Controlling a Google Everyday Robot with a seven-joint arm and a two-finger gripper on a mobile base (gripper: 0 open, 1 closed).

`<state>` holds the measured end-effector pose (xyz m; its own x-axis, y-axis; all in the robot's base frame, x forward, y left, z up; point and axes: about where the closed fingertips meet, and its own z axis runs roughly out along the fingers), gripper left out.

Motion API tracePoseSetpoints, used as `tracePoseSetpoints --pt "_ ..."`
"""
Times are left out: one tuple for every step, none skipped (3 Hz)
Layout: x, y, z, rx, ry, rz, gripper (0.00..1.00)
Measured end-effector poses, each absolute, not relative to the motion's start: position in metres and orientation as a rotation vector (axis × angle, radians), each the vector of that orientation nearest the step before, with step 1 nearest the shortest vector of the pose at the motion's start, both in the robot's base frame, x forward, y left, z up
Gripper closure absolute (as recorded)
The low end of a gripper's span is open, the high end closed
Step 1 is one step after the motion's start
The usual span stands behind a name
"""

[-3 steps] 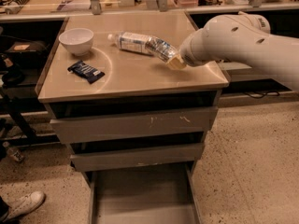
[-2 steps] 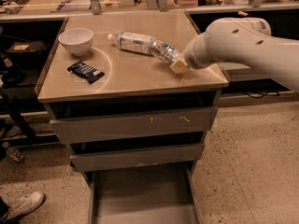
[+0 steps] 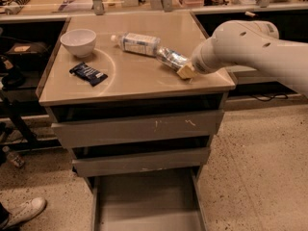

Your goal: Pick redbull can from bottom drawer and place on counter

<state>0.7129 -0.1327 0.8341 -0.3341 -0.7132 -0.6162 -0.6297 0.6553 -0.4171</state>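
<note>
The redbull can (image 3: 169, 58), silvery with bluish patches, lies tilted at the right side of the counter (image 3: 130, 81), its left end next to the base of a clear plastic bottle. My gripper (image 3: 186, 70) is at the can's right end and is opening around it, with one beige pad (image 3: 186, 71) showing against the can's near side. The white arm (image 3: 250, 47) reaches in from the right and hides the rest of the gripper. The bottom drawer (image 3: 144, 201) stands pulled out below, and its flat floor is bare.
A white bowl (image 3: 78, 41) stands at the counter's back left. A dark blue snack wrapper (image 3: 88, 73) lies in front of it. The clear water bottle (image 3: 138, 43) lies on its side mid-counter. The two upper drawers (image 3: 139, 129) are shut. A shoe (image 3: 24, 211) is on the floor at left.
The gripper and the can have shifted together slightly to the right and down toward the counter. The bowl, wrapper and bottle have not moved.
</note>
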Motion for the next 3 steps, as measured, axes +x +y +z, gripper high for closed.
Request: tracePoseSetpoints --pt "0.7129 -0.1327 0.8341 -1.040 2.058 -0.130 0.58" --pt "0.7129 -0.1326 0.8341 -1.040 2.058 -0.130 0.35" --pt "0.7129 -0.1326 0.8341 -1.040 2.058 -0.130 0.11"
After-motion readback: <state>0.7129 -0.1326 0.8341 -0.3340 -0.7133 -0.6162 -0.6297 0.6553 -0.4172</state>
